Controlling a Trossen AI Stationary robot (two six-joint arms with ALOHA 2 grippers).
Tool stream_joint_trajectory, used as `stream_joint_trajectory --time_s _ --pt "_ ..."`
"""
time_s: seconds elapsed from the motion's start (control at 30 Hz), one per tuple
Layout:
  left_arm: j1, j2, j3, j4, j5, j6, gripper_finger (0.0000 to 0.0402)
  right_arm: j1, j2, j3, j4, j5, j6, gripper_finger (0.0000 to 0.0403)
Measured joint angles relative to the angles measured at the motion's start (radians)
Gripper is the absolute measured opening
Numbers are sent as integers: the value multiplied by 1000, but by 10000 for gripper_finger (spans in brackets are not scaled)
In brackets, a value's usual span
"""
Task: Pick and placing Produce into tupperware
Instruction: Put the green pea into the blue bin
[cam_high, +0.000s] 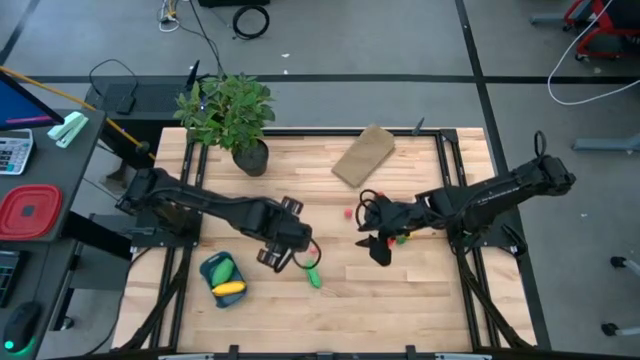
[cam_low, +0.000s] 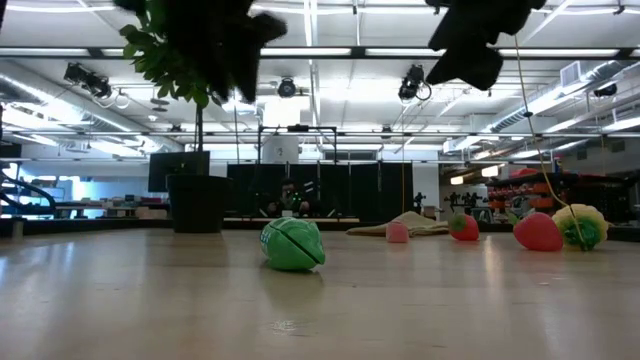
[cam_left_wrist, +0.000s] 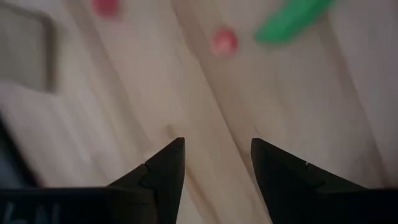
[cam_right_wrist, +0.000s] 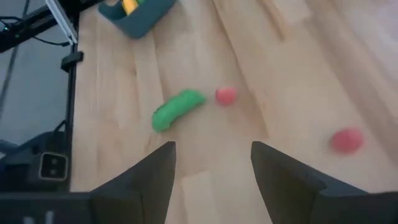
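Left pincer (cam_high: 283, 250) hovering near the middle of the table (cam_high: 420, 300), fingers spread with only bare wood between them in its wrist view, pinching nothing. Right pincer (cam_high: 375, 240) hovering right of centre, likewise spread and empty in its own wrist view (cam_right_wrist: 211, 180).

Seen from above: blue tupperware (cam_high: 207, 272) toward the front-left corner, holding a yellow banana (cam_high: 229, 288) and a green piece (cam_high: 222, 268); potted plant (cam_high: 228, 112) near the back edge; tan flat block (cam_high: 364, 154) at the back, right of the plant. Red square container (cam_high: 28, 212) off the table's left side.

Green produce (cam_high: 313, 275) lying loose on the wood just front of the left pincer, outside the tub; same piece in the right wrist view (cam_right_wrist: 177, 110), a small red piece (cam_right_wrist: 226, 95) just beside it.

Shown best at table level: green produce end-on (cam_low: 293, 244), plus a pink piece (cam_low: 398, 232), two red pieces (cam_low: 463, 227) (cam_low: 538, 232) and a yellow-green one (cam_low: 581, 226) toward the right, all loose on the table.
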Motion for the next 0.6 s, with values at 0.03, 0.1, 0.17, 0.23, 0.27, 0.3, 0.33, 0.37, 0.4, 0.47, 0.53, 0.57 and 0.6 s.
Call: stream_joint_trajectory --time_s 0.03,0.1,0.17,0.23,0.27,0.3,0.33,0.37,0.4,0.47,0.53,0.57,0.6 --pt "3 0 -27 6 11 -3 190 9 0 0 -13 0 15 219" --pt "7 0 -82 46 38 -10 190 24 0 0 -39 16 28 219" --pt "5 0 -125 122 61 -9 189 30 0 0 -62 53 29 220" --pt "-4 0 -151 257 82 6 189 31 0 0 -70 109 29 219" --pt "-8 0 -160 310 99 22 189 30 0 0 -69 138 30 220" --pt "-11 0 -166 349 129 36 189 30 0 0 -69 168 32 220" --pt "-13 0 -170 377 163 49 189 30 0 0 -69 192 34 220" --pt "-13 0 -176 398 198 53 189 31 0 0 -69 208 41 220" --pt "-13 5 -180 412 229 53 189 31 0 0 -70 217 51 220" --pt "-27 17 -181 398 251 57 189 31 0 0 -69 219 57 219" --pt "-45 38 -182 393 252 101 190 31 0 0 -69 219 52 220" --pt "-57 49 -182 396 253 141 190 30 0 0 -69 219 50 219" --pt "-67 62 -182 398 252 185 190 27 0 0 -69 222 47 220"
